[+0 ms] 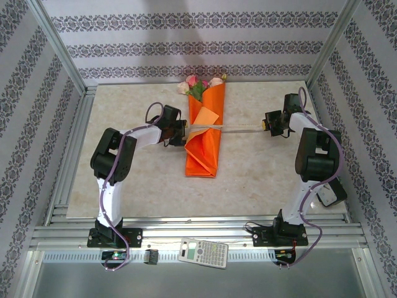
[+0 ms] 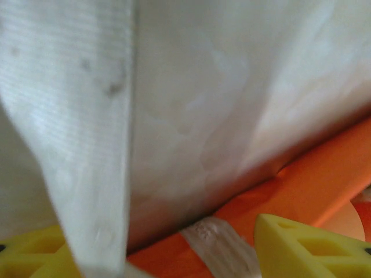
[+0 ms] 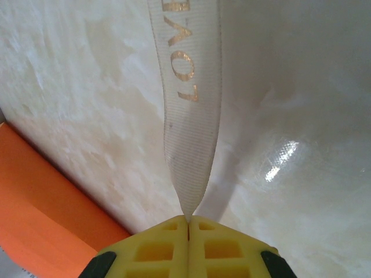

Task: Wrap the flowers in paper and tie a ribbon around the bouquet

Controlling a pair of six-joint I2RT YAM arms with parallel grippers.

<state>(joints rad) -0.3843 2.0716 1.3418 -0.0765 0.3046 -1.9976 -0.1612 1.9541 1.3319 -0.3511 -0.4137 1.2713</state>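
The bouquet (image 1: 203, 139) lies on the bench (image 1: 260, 174) with the ribbon (image 1: 239, 130) round it. The right jaws pinch one ribbon end, stretched straight. The left jaws are open beside the paper (image 2: 301, 191), holding nothing. Tying seems underway; next they must catch the loose end.

Lettering on the ribbon (image 3: 191, 145) is cut off above.

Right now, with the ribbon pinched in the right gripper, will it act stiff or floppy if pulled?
Probably floppy: the ribbon is a thin sheer band that narrows into the right gripper. It likely only holds shape under tension, as in its straight run to the bouquet. It looks finely ribbed, but it may slip.
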